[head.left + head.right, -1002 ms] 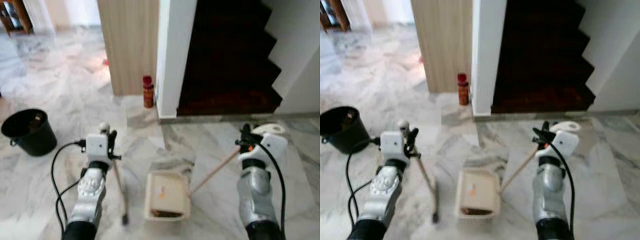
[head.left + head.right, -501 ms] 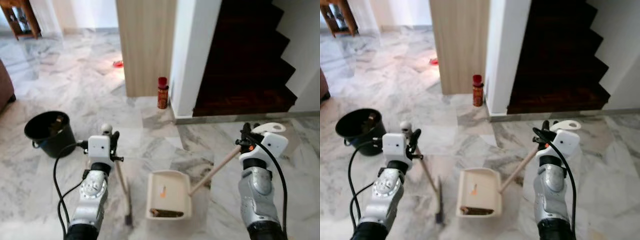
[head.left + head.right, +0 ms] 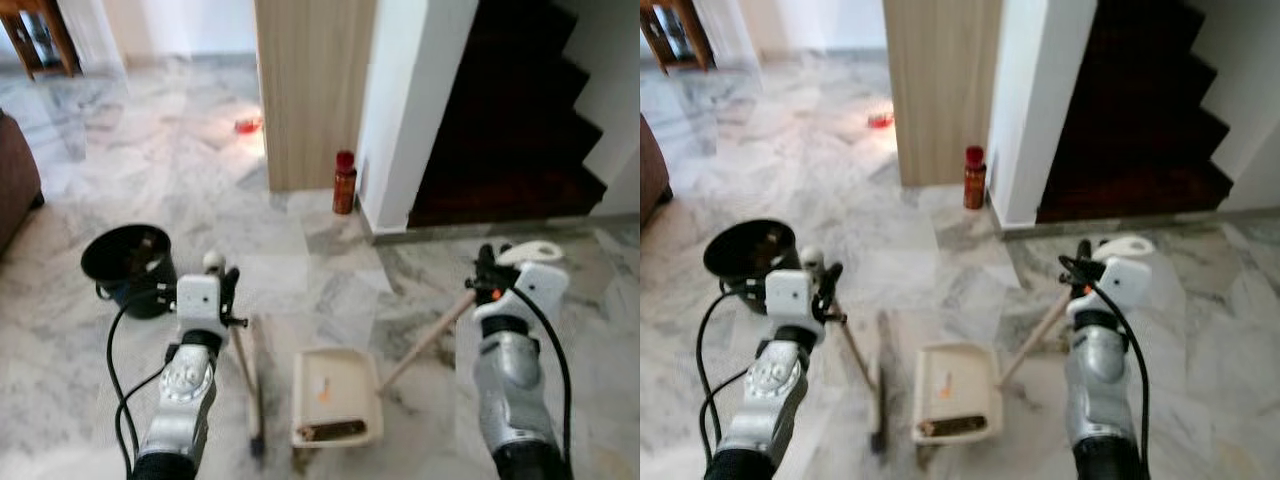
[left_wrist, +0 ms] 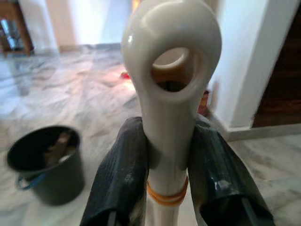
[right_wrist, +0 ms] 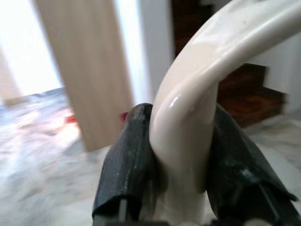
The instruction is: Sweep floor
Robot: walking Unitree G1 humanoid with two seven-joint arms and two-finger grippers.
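Note:
My left gripper (image 3: 222,287) is shut on the cream top of a short broom handle (image 4: 170,99). Its stick slants down to the dark brush head (image 3: 256,440) near the floor. My right gripper (image 3: 484,272) is shut on the curved cream end of the dustpan handle (image 5: 188,122), whose wooden shaft (image 3: 425,340) runs down to the cream dustpan (image 3: 335,388). The dustpan lies between the arms with brown debris (image 3: 326,431) at its near lip. In the wrist views the black fingers (image 4: 120,179) (image 5: 129,174) press both sides of each handle.
A black bucket (image 3: 128,265) with scraps inside stands to the front left. A red bottle (image 3: 344,182) sits by a wooden panel (image 3: 310,90) and white pillar (image 3: 415,100). Dark stairs (image 3: 510,120) rise on the right. A brown sofa edge (image 3: 15,185) is at the far left.
The whole picture has shifted right, so the camera has turned left; the bucket and sofa edge now sit further into view. Both grippers keep their hold on broom and dustpan.

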